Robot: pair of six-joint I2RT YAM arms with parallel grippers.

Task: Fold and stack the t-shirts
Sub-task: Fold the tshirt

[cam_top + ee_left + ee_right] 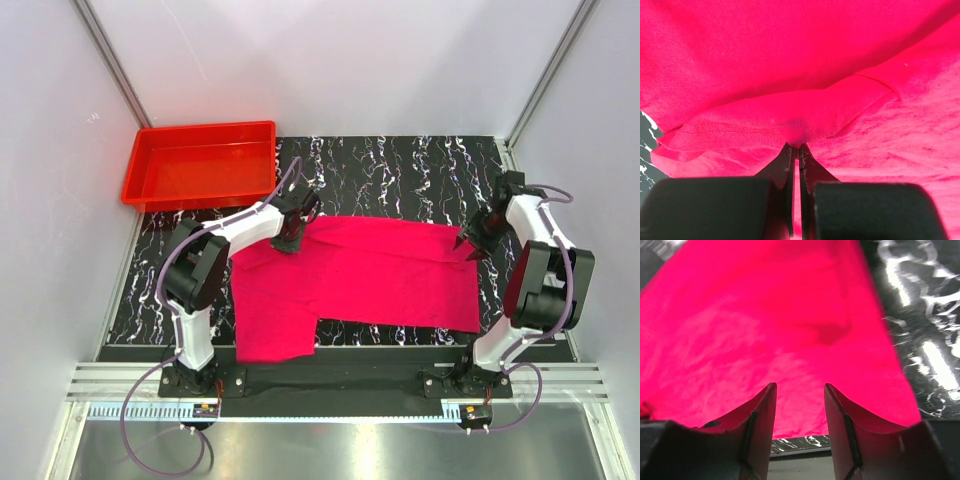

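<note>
- The black, white-veined marble-patterned desk (400,165) carries everything, with both arms bolted at its near edge
- The bright magenta-pink short-sleeved t-shirt of soft plain cloth (370,280) lies in the middle of the desk. Its long axis runs left to right between the two arms, and one broad flap reaches toward the near edge on the left side
- The rigid red rectangular plastic tray (205,175) sits at the far left corner of the desk, apart from the t-shirt
- The left claw (290,240) is at the t-shirt's far left edge. Its wrist view shows the fingers pressed together, pinching a small hemmed fold of the pink cloth
- The right claw (470,250) is at the t-shirt's far right corner. Its wrist view shows the fingers spread with nothing between them, the cloth lying below and ahead. Whether the tips touch the fabric is hard to tell from here
- The fold likely turns on that far edge, which is gripped at its left end only. The right claw is the nearer one to the free far right corner, which sits just under it. It would probably need to close there before the edge can be carried toward the near side
</note>
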